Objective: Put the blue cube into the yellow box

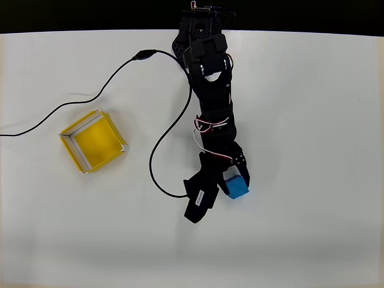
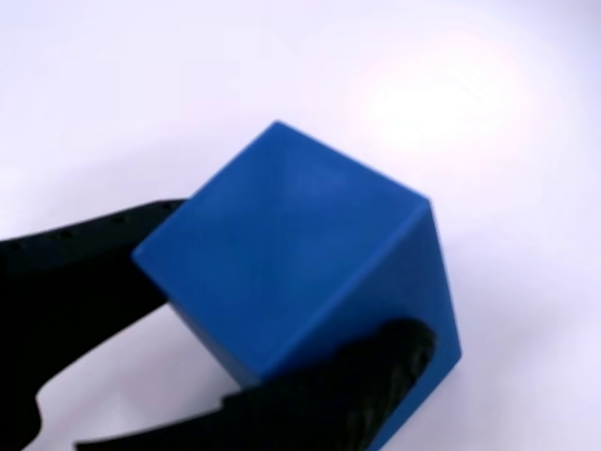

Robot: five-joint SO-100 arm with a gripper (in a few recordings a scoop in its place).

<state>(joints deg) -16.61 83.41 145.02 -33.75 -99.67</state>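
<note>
On the white table (image 1: 312,120), seen from overhead, you start at the left with the yellow box (image 1: 95,141): it sits open-topped and turned at an angle, at about nine o'clock from the scene's middle, its floor bare. A black cable (image 1: 153,150) runs from the left edge past the box's upper corner, climbs toward the arm's base, then loops down the middle of the table to the gripper.

Move right and you meet the black arm (image 1: 210,78), reaching from its base at twelve o'clock down toward the middle. At its tip, roughly at five o'clock from centre, the gripper (image 1: 223,186) has its two fingers closed against the blue cube (image 1: 237,187), which lies well apart from the box, off at the box's four o'clock.

Your wrist view confirms the grip: the blue cube (image 2: 300,272) sits tilted, one corner up, with a black finger (image 2: 84,254) pressed to its left face and the other finger touching its lower right edge. Whether the cube rests on the table or hangs just clear of it, you cannot tell.
</note>
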